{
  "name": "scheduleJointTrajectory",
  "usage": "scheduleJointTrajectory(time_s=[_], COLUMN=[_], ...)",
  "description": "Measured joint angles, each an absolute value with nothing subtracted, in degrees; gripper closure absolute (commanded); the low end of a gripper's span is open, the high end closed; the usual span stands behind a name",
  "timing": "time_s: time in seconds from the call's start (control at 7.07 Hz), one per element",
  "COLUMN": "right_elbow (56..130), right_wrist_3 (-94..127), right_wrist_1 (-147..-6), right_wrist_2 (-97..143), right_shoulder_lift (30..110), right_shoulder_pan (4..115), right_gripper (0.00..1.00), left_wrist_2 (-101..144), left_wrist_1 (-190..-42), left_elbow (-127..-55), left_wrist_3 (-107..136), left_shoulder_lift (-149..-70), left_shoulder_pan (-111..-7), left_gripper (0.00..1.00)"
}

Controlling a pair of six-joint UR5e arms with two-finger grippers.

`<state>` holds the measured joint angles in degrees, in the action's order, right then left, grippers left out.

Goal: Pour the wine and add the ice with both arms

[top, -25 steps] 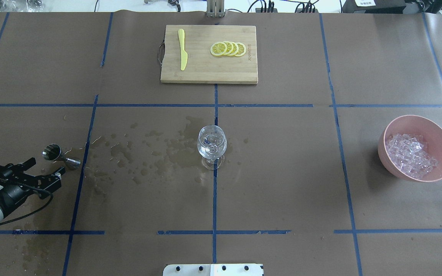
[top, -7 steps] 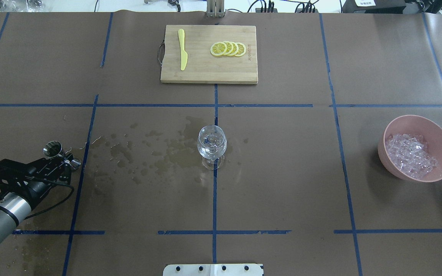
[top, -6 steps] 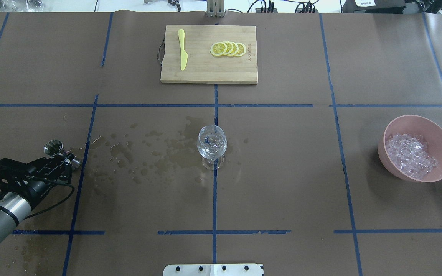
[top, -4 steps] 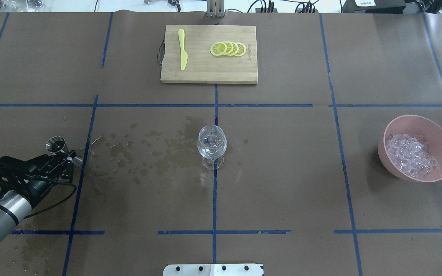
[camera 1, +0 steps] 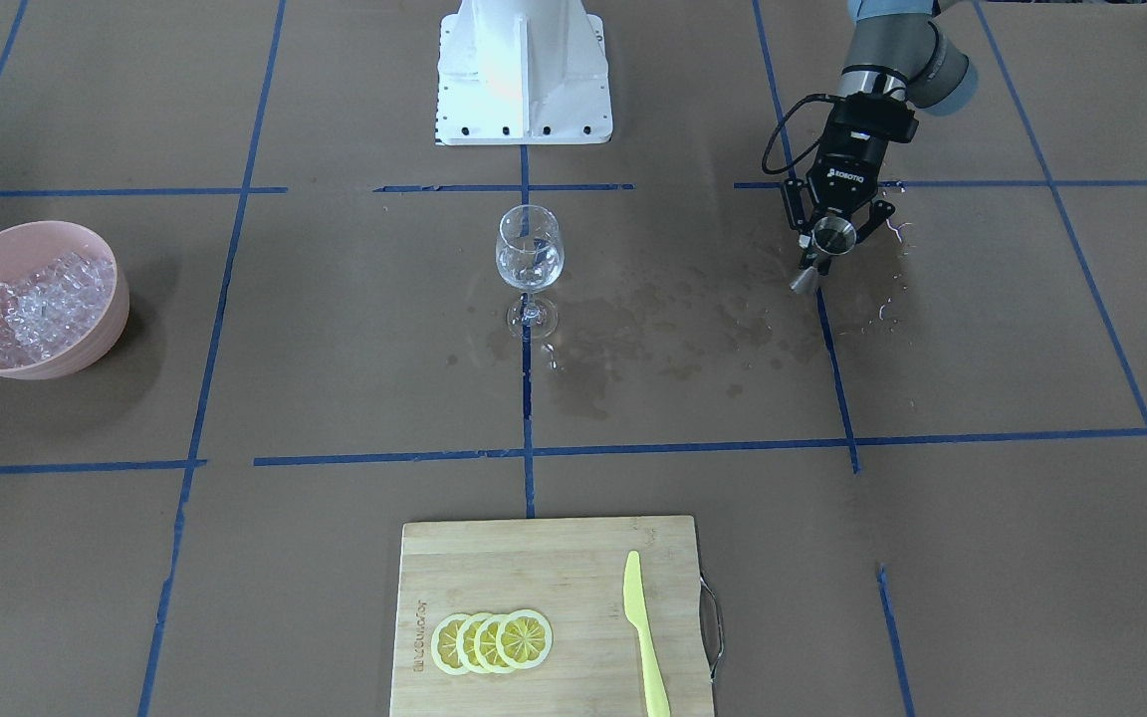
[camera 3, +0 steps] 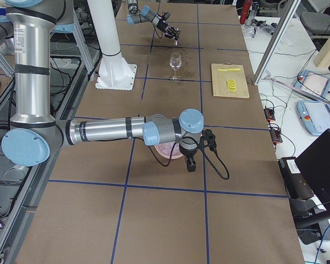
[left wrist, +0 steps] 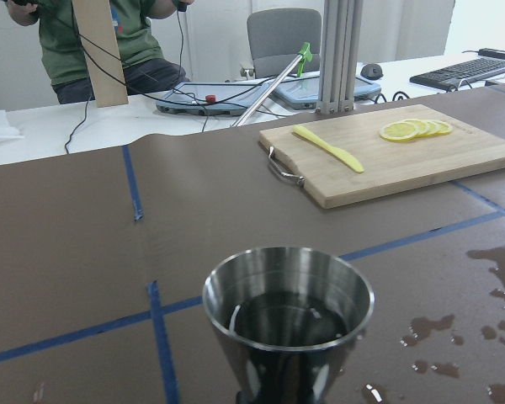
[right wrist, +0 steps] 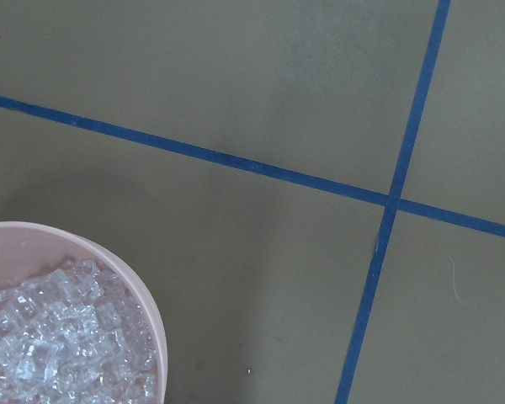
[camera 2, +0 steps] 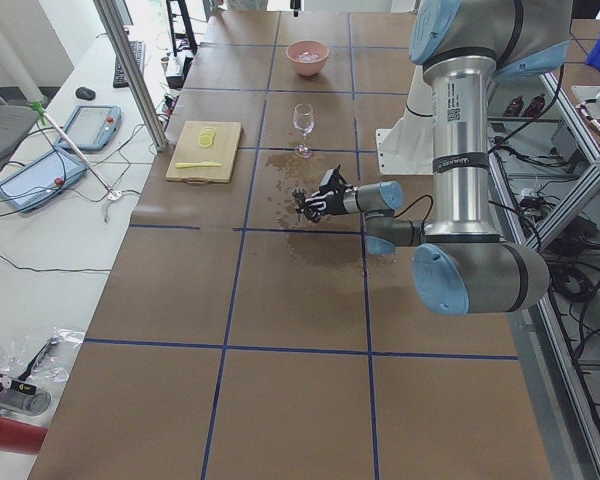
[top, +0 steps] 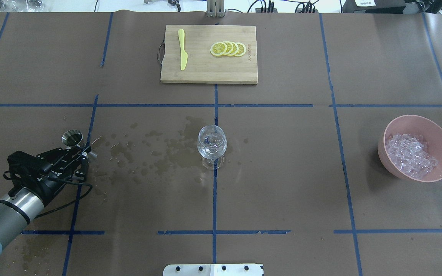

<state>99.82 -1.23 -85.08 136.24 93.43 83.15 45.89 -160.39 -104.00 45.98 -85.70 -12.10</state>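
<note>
Left tool (top: 84, 154) is clamped on the jigger (top: 72, 138) at its waist. The jigger is roughly upright, appears raised off the worktop (top: 282, 172), and is well apart from the glass (top: 212, 145). Wine (left wrist: 288, 318) sits in the jigger's upper cup. Ice (top: 411, 155) lies in the bowl (top: 441, 134). Right tool (camera 3: 191, 164) is near the bowl; it is open.

Recommendation: carry the jigger level and slowly, stop with its lip over the glass mouth, then tilt gradually. Wet patches (top: 159, 153) on the worktop warn of spilling.
</note>
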Motion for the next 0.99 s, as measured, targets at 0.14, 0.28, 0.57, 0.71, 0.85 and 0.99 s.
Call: scheduleJointTrajectory(time_s=[0.14, 0.28, 0.57, 0.71, 0.85, 0.99], right_elbow=[99.75, 99.64, 99.36, 99.24, 99.07, 98.78], right_wrist_3=[-1.25, -1.29, -1.31, -1.32, -1.32, -1.32], right_wrist_1=[-85.08, -85.08, -85.08, -85.08, -85.08, -85.08], right_wrist_2=[136.24, 136.23, 136.23, 136.23, 136.23, 136.23], right_shoulder_lift=[93.43, 93.43, 93.43, 93.43, 93.43, 93.34], right_shoulder_pan=[83.14, 83.15, 83.14, 83.14, 83.15, 83.15], right_gripper=[0.0, 0.0, 0.0, 0.0, 0.0, 0.0], left_wrist_2=[45.63, 45.26, 45.03, 45.01, 45.02, 45.04], left_wrist_1=[-156.15, -151.06, -140.36, -136.44, -131.33, -125.92], left_elbow=[-104.52, -105.6, -109.28, -110.22, -110.61, -110.68], left_wrist_3=[45.3, 45.04, 44.88, 44.77, 44.7, 44.64], left_shoulder_lift=[-89.28, -92.7, -98.13, -100.92, -104.59, -108.35], left_shoulder_pan=[-12.23, -12.26, -12.26, -12.2, -12.16, -12.08], left_gripper=[1.0, 1.0, 1.0, 1.0, 1.0, 1.0])
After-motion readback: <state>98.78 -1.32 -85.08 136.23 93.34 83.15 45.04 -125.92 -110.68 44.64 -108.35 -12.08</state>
